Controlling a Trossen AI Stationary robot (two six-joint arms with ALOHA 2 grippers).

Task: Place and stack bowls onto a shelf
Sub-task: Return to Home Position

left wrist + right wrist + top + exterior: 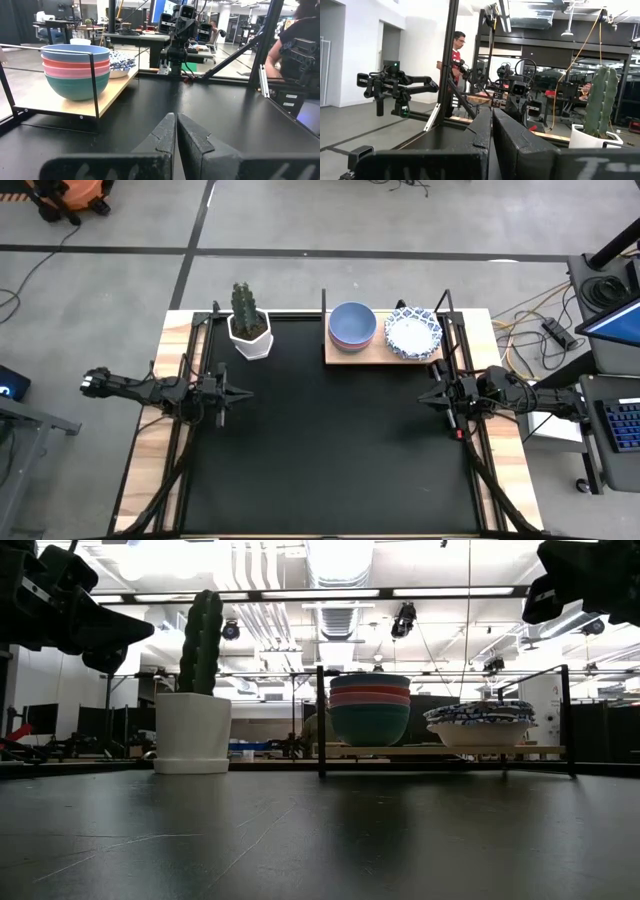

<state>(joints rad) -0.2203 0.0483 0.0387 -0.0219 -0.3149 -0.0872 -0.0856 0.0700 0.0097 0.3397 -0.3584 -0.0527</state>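
Now we note plain bowls (352,325) and patterned bowls (413,332) stacked side by side on shelf (378,357), beyond both hands toward surface (330,450) far edge. Nearer shelf: right hand (422,395), clenched, empty. Farther off: left hand (245,393), clenched, empty. We judge nothing left to fetch.
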